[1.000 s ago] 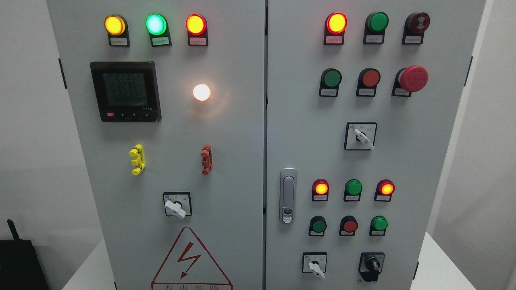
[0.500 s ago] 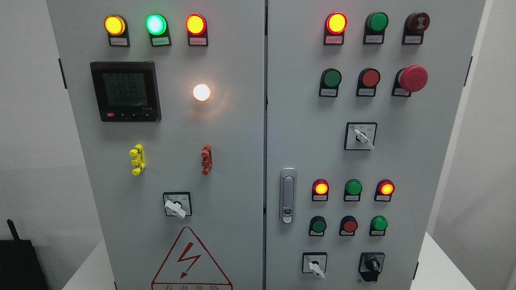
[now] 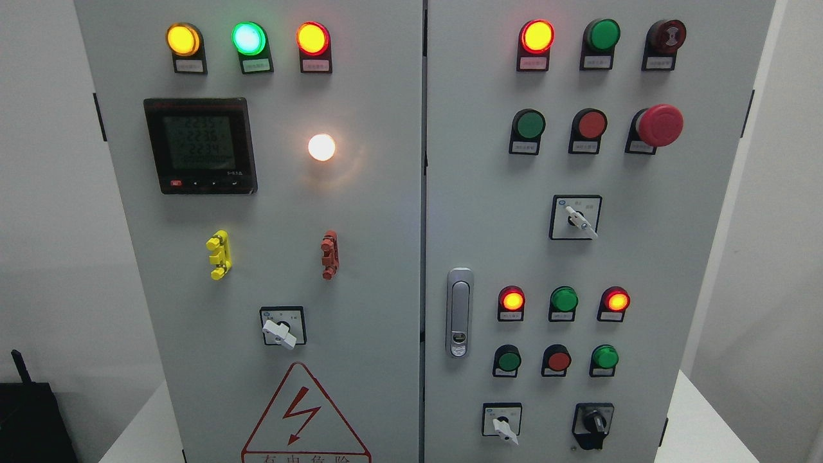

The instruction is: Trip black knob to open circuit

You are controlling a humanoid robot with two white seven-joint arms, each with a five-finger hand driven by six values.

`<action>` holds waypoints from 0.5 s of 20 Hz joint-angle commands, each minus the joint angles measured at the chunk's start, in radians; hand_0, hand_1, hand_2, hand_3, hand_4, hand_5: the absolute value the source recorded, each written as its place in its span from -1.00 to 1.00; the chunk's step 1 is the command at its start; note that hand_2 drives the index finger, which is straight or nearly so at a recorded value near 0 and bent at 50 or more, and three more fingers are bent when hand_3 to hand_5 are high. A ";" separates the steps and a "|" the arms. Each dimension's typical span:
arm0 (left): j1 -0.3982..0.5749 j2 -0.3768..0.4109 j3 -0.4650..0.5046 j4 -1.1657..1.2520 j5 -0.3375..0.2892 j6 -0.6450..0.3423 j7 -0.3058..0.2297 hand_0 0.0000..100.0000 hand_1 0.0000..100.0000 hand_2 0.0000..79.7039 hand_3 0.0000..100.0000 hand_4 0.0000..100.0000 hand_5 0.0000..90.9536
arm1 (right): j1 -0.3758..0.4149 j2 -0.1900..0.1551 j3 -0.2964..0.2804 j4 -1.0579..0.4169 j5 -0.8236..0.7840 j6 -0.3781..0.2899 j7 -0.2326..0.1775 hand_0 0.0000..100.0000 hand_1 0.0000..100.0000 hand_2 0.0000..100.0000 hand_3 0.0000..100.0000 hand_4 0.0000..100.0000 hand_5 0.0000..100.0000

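Observation:
The black knob (image 3: 593, 422) sits at the lower right of the grey cabinet's right door (image 3: 643, 257), its handle standing about upright on a black base. To its left is a white-handled selector switch (image 3: 502, 424) pointing down-right. Neither of my hands nor either arm shows in the head view.
The right door also carries lit red lamps (image 3: 537, 36), green and red buttons, a red mushroom stop button (image 3: 660, 125), a white selector (image 3: 577, 218) and a silver door latch (image 3: 459, 312). The left door has a meter (image 3: 200, 145), lamps, a white selector (image 3: 281, 328) and a warning triangle (image 3: 304, 418). A black box (image 3: 32, 421) stands lower left.
Only the digits on the meter display have flickered. The knob and switches stand as before.

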 commanded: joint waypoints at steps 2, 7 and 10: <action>0.000 0.000 0.000 0.000 -0.023 0.001 0.000 -0.76 -0.22 -1.00 -1.00 -1.00 -1.00 | -0.015 0.001 0.003 -0.163 0.010 -0.019 -0.056 -1.00 -1.00 -1.00 0.61 0.36 0.13; 0.000 0.000 0.000 0.000 -0.023 -0.001 0.000 -0.76 -0.22 -1.00 -1.00 -1.00 -1.00 | -0.020 0.001 0.000 -0.254 0.010 -0.028 -0.078 -1.00 -1.00 -1.00 0.81 0.58 0.30; 0.000 0.000 0.000 0.000 -0.023 0.001 0.000 -0.76 -0.22 -1.00 -1.00 -1.00 -1.00 | -0.017 0.001 0.001 -0.333 0.010 -0.020 -0.079 -1.00 -1.00 -1.00 0.89 0.68 0.45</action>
